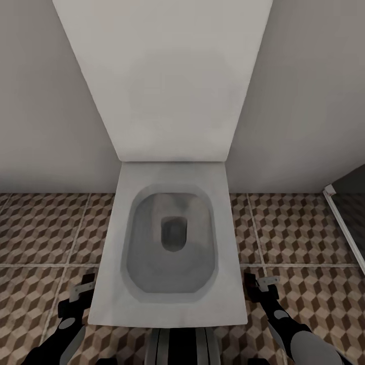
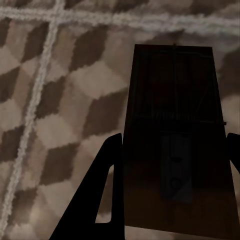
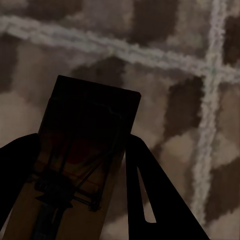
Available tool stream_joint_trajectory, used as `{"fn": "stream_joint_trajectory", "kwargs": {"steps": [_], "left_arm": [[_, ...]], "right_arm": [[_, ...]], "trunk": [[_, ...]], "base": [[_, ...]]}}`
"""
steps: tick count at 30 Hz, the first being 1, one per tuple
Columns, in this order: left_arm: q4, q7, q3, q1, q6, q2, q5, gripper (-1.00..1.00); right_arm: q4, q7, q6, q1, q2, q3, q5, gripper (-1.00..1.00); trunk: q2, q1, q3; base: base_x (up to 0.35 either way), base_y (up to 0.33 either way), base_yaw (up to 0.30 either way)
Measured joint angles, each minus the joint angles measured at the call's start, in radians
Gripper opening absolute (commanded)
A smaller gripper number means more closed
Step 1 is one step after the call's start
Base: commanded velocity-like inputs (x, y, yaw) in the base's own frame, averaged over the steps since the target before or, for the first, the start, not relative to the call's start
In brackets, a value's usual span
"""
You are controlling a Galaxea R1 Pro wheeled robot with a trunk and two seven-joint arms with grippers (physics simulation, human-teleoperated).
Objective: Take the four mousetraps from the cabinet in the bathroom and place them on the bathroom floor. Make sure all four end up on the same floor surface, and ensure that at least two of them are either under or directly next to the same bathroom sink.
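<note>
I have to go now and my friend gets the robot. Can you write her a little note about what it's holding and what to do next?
Left gripper: fingers shut on a mousetrap, held above the bathroom floor.
Right gripper: fingers shut on a second mousetrap, also above the tiles.
The robot faces the toilet, one arm on each side of it.
Done: two traps in hand. Left: set both on the tiles by a sink, then find the other two.

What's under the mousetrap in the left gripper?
Patterned floor tiles with pale grout lines lie below the mousetrap held in the left gripper. The patch of floor straight beneath the board is covered by it, so that part cannot be seen.
</note>
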Motion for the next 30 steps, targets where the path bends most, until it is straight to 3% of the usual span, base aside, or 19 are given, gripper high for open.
{"fn": "stream_joint_trajectory", "kwargs": {"steps": [8, 12, 30], "left_arm": [[0.000, 0.000, 0.000, 0.000, 0.000, -0.003, 0.000, -1.00], [0.000, 0.000, 0.000, 0.000, 0.001, -0.004, 0.000, -1.00], [0.000, 0.000, -0.001, 0.000, 0.001, -0.004, 0.000, -1.00]], "right_arm": [[0.000, 0.000, 0.000, 0.000, 0.000, 0.000, 0.000, -1.00], [0.000, 0.000, 0.000, 0.000, 0.000, -0.001, 0.000, -1.00], [0.000, 0.000, -0.002, 0.000, -0.001, 0.000, -0.004, -1.00]], "trunk": [[0.000, 0.000, 0.000], [-0.001, 0.002, -0.015], [-0.001, 0.002, -0.015]], "base": [[0.000, 0.000, 0.000], [0.000, 0.000, 0.000], [0.000, 0.000, 0.000]]}}
